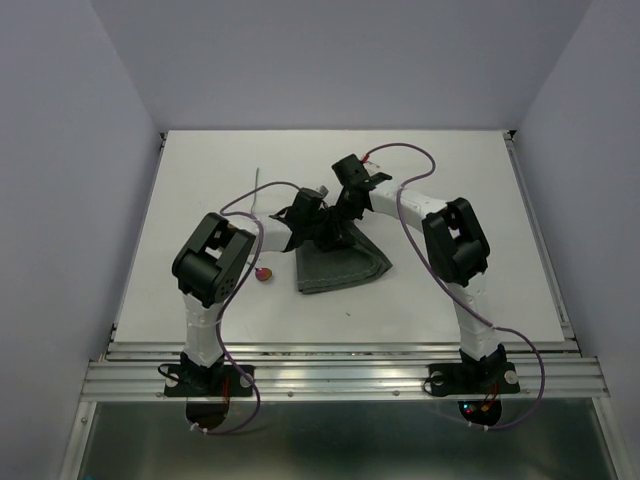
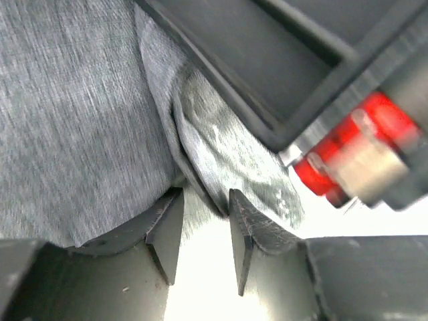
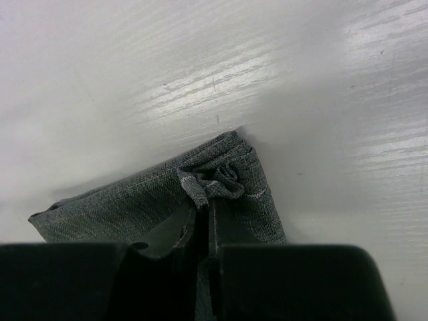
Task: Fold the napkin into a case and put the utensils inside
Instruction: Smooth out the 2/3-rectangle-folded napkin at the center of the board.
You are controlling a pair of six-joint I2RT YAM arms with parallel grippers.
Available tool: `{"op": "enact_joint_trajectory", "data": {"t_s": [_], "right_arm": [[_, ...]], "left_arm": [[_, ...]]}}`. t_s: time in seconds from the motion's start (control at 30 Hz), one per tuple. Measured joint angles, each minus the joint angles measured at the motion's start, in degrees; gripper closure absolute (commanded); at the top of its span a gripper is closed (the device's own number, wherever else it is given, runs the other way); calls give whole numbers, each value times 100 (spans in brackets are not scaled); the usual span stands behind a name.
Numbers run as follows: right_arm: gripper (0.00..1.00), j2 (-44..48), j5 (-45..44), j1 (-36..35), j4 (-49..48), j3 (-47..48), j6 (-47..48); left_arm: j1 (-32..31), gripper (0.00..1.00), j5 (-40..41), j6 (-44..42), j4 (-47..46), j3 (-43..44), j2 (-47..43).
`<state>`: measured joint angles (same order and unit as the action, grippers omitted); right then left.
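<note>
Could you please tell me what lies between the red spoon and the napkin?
Only bare white table, as the top view shows; the spoon lies left of the napkin, not touching it.

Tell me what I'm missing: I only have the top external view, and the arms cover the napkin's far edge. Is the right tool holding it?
Observer: Yes. In the right wrist view the right tool is shut on a bunched bit of the napkin near a corner.
Operator: And the left tool?
Observer: The left wrist view shows the left tool with its fingers apart. A folded edge of the napkin lies at their tips, not clamped.
Operator: Any utensil inside the fold?
Observer: None shows in either wrist view, only cloth and bare table.
</note>
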<state>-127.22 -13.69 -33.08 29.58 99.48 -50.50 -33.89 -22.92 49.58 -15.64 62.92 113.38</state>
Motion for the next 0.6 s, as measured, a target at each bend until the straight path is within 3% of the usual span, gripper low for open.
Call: {"op": "enact_joint_trajectory", "data": {"t_s": [0.1,0.2,0.4,0.6], "right_arm": [[99,0,-2,-4,0,0,17],[99,0,0,-4,0,0,37],[99,0,-2,-4,2,0,81],[99,9,-9,-4,52,4,94]], "left_arm": [[-2,57,24,-175,199,-76,-240],[-2,65,105,-420,520,-181,-643],[101,100,389,-728,844,-509,-1578],[372,100,883,-885,1143,-785,-1672]]}}
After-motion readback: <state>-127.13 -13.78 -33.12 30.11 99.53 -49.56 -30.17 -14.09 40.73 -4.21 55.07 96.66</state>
